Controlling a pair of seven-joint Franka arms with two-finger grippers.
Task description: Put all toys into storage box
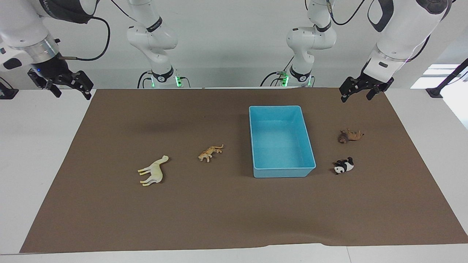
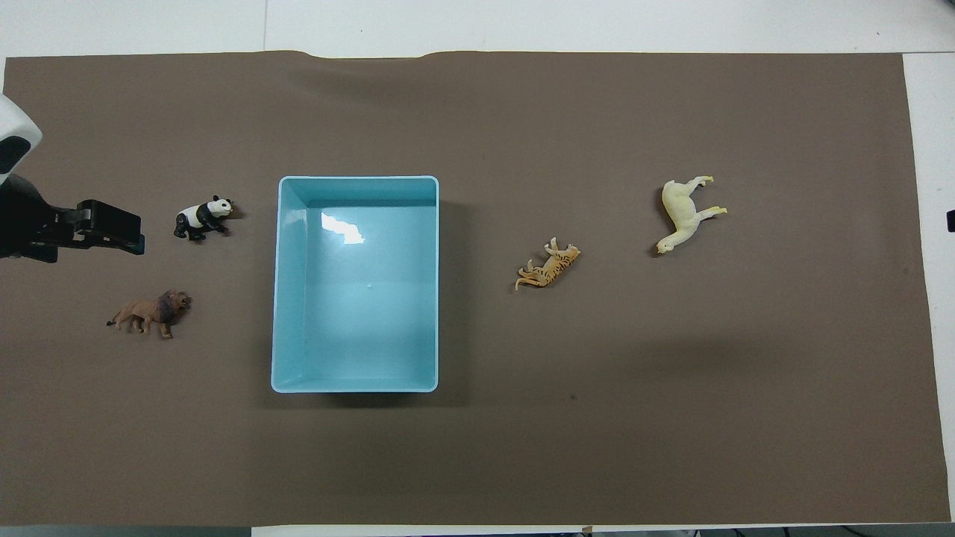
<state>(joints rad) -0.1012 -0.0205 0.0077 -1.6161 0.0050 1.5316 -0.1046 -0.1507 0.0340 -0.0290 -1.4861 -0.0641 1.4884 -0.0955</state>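
Observation:
The light blue storage box (image 1: 283,170) (image 2: 279,298) sits empty on the brown mat. Two toys lie toward the left arm's end: a brown lion (image 1: 350,136) (image 2: 153,312), and a black-and-white panda (image 1: 343,166) (image 2: 201,218) farther from the robots. Toward the right arm's end lie an orange tiger (image 1: 210,152) (image 2: 548,268) and a pale yellow long-necked animal (image 1: 153,171) (image 2: 683,216), both on their sides. My left gripper (image 1: 356,98) (image 2: 112,227) hangs open and holds nothing, over the mat's edge by the lion. My right gripper (image 1: 73,95) hangs open over the mat's corner at its own end.
The brown mat (image 1: 234,212) (image 2: 522,447) covers most of the white table (image 1: 36,153). A black stand (image 1: 444,86) rises at the table's corner by the left arm.

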